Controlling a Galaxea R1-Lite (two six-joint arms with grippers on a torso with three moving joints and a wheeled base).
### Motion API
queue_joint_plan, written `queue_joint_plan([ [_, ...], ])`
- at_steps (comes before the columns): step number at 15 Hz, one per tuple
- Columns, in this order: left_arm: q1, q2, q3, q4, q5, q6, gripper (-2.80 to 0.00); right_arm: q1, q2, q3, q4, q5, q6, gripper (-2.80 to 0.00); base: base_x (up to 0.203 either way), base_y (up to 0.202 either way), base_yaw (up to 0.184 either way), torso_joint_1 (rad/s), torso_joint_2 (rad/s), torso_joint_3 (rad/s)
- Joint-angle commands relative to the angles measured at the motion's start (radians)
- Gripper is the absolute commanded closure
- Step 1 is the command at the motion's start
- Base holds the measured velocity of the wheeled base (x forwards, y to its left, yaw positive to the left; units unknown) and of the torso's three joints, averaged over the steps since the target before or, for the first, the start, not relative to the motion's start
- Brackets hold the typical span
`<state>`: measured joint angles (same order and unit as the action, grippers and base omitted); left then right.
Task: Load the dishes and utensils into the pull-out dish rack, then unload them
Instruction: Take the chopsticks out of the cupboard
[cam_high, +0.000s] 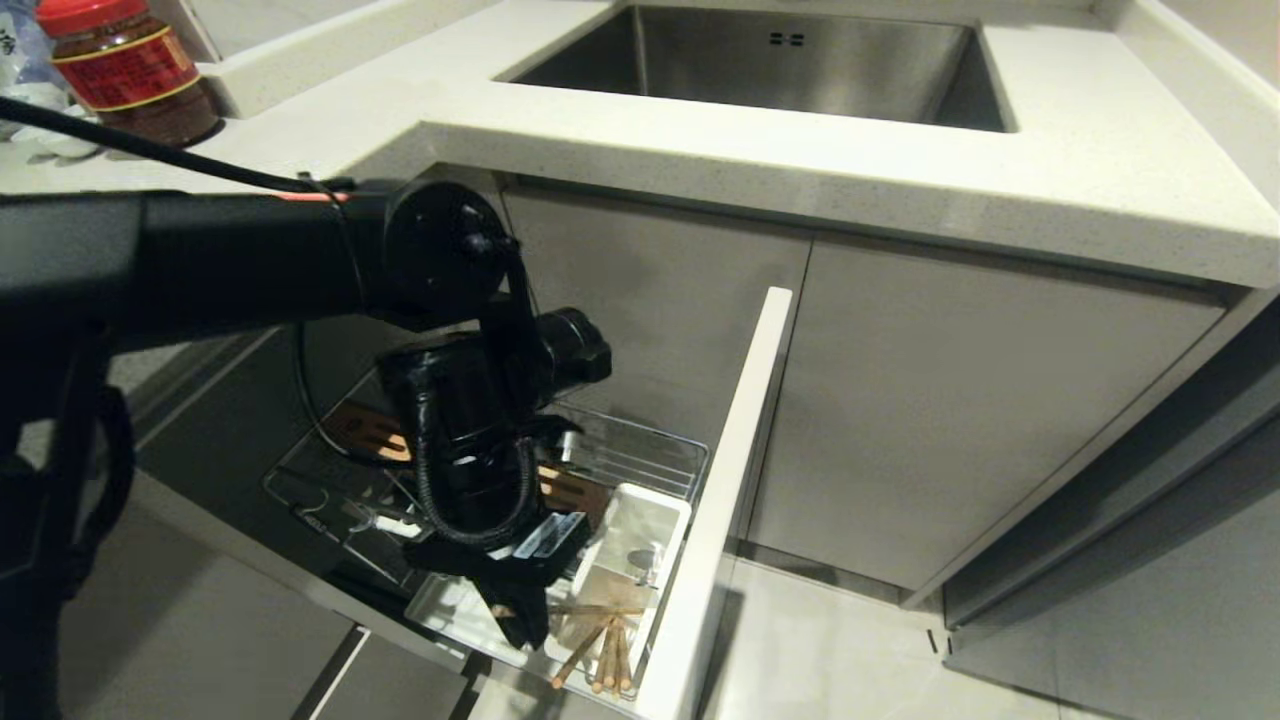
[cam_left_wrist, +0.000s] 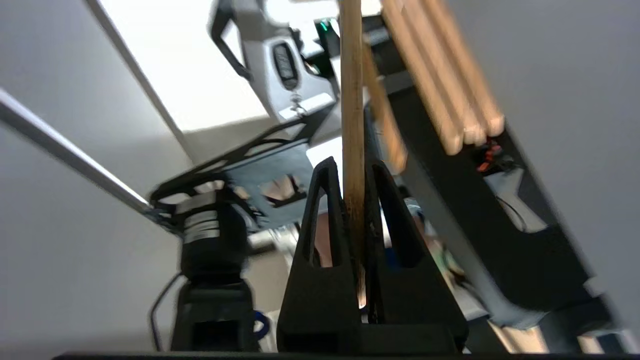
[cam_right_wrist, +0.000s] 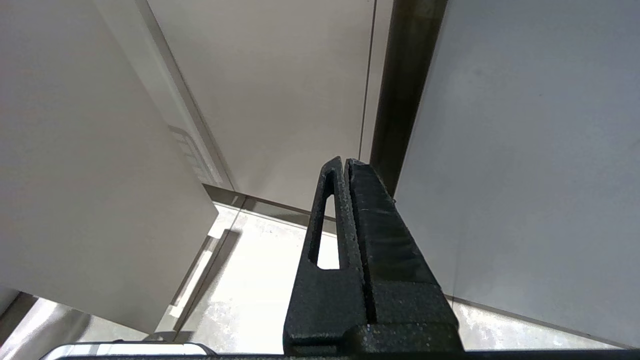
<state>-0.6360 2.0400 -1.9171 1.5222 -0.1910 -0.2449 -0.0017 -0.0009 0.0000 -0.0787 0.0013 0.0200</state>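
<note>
We're at the utensil step, prob. unloading: our left gripper (cam_high: 520, 610) is down in the rack (cam_high: 640, 455), by the white bin (cam_high: 640, 530) at its front end, and in the wrist view its fingers (cam_left_wrist: 325, 220) are pinched tight on one chopstick (cam_left_wrist: 351, 100) — the stick runs straight up between the pads. The other chopsticks (cam_high: 605, 650) lean in a loose bunch just beside it, tips fanned toward the white front (cam_high: 735, 470); in the wrist view they (cam_left_wrist: 445, 75) sit close to the held one, w/o clear contact that we can see. Whether it's going in or coming out we can't tell from this alone. If it's coming out, the next move calls for a straight lift along the stick's own line, slow, so it doesn't drag the bunch or twist in the grip, then a swing up over the front to the counter (cam_high: 1100, 160). In the way: the front panel right next to the bin, the rack's wire rim, and the counter edge under the arm. Also there: wood board (cam_high: 570, 490) deeper in the rack, the sink (cam_high: 780, 60) above, a red-lidded jar (cam_high: 130, 70) on the counter far left. No plate, bowl or cutlery that we can make out. Right gripper (cam_right_wrist: 345, 170) is parked off to the side facing cabinet panels — fingers pressed together, holding nothing.
</note>
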Motion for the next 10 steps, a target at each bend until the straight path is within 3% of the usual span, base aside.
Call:
queue_joint_plan([
  [1,-0.002,-0.147,0.024,0.008,0.046,0.001,0.00,0.000,-0.001,0.026,-0.001,0.000,0.000,0.00,0.000,0.000,0.000,0.000,0.00,0.000],
  [4,-0.010,-0.309,0.043,0.008,0.112,0.018,0.00,0.000,-0.001,0.026,-0.001,0.000,0.000,0.00,0.000,0.000,0.000,0.000,0.00,0.000],
  [8,-0.041,-0.503,0.043,0.008,0.124,0.131,0.00,0.000,-0.001,0.026,0.000,0.000,0.000,0.00,0.000,0.000,0.000,0.000,0.00,0.000],
  [10,-0.071,-0.588,0.021,0.008,0.125,0.151,0.00,0.000,-0.001,0.026,-0.001,0.000,0.000,0.00,0.000,0.000,0.000,0.000,0.00,0.000],
])
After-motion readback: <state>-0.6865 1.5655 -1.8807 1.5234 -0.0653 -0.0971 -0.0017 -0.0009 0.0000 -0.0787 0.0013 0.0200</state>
